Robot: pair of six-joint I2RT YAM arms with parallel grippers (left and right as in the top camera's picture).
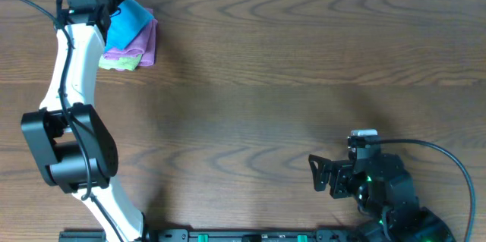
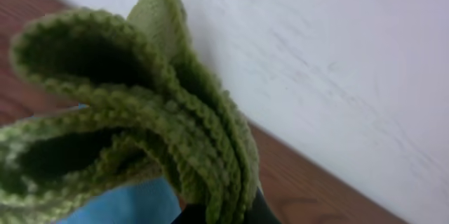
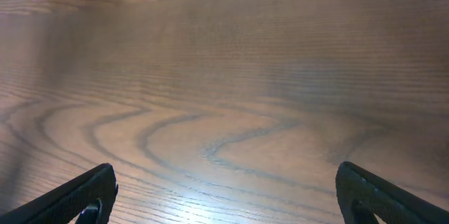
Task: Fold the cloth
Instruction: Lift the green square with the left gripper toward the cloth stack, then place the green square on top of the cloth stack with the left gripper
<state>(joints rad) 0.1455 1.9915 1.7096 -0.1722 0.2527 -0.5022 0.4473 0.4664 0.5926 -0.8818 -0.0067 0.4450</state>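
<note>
Right now my left gripper (image 2: pixel 224 215) looks clenched on the green cloth (image 2: pixel 147 119) — its knit layers bunch into the dark fingertips at the bottom centre of the left wrist view, seemingly lifted off the table (image 1: pixel 304 67). Overhead, that's the upper left corner, just above the stack of folded cloths (image 1: pixel 133 45). Right gripper (image 1: pixel 323 174) sits lower right, jaws spread, holding nothing, well apart from it all. Risks as I judge them: the pinch is on a bundle, so a layer could slip and the fold flop open on release — or the hanging cloth drags the stack's blue top piece (image 1: pixel 127 20) askew when I lower.
</note>
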